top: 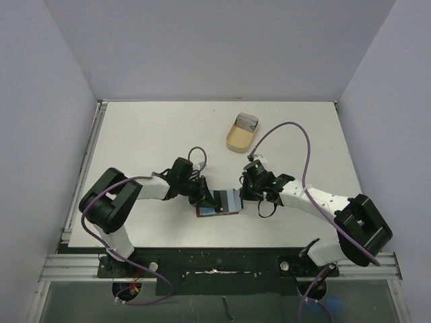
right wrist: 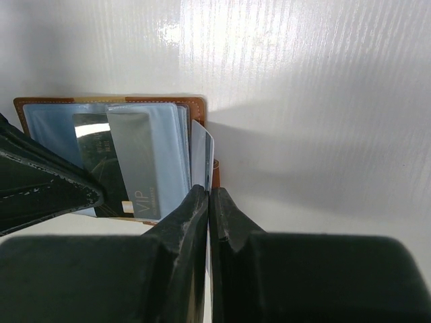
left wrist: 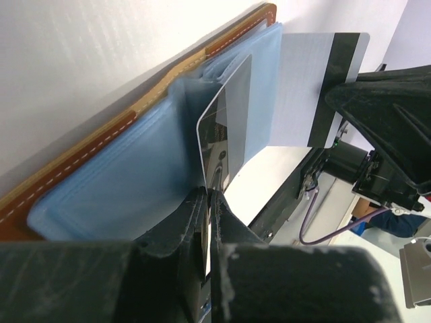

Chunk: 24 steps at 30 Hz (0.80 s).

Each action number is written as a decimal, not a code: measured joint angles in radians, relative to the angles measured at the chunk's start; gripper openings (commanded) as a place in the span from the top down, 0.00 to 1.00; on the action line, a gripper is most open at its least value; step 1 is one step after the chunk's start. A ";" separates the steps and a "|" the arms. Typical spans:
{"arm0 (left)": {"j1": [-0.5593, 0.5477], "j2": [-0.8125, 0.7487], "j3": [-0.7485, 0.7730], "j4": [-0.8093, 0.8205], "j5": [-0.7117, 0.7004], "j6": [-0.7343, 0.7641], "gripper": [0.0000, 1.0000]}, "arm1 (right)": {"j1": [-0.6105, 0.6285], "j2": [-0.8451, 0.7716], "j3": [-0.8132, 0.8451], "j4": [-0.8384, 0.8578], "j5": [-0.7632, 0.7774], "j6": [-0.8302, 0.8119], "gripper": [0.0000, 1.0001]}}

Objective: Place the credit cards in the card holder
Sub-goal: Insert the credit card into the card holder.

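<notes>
Judging by how things lie, the job looks about midway. The card holder [left wrist: 101, 145] lies open on the tabletop [top: 148, 128], near the middle between the two arms, with its pale blue plastic sleeves fanned upward. Neither gripped card is fully home. The left hand [left wrist: 207, 202], reaching in from the left, is closed on the end of a dark glossy card [left wrist: 227, 114]. That card lies nearly flat with its other end among the sleeves, and I cannot tell whether it sits inside a pocket or only between two leaves. The right hand [right wrist: 209, 195], coming from the right, is likewise clamped shut on a thin pale striped card [left wrist: 303, 87]. The striped card juts out past the right edge of the holder and only meets the outermost sleeves, so most of its length appears to be outside. In the right wrist view a two-tone card [right wrist: 138, 165] shows among the sleeves, its grey VIP part beside a darker one. It is not clear whether it is a separate card already lodged or the one the left hand grips. What remains, as I read it, is to slide both gripped credit cards fully into slots and release them. A tan tray [top: 236, 140] sits well apart toward the far side.
</notes>
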 measured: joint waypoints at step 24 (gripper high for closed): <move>-0.017 -0.132 0.010 -0.083 -0.198 -0.019 0.63 | 0.024 -0.060 0.053 -0.146 -0.032 0.022 1.00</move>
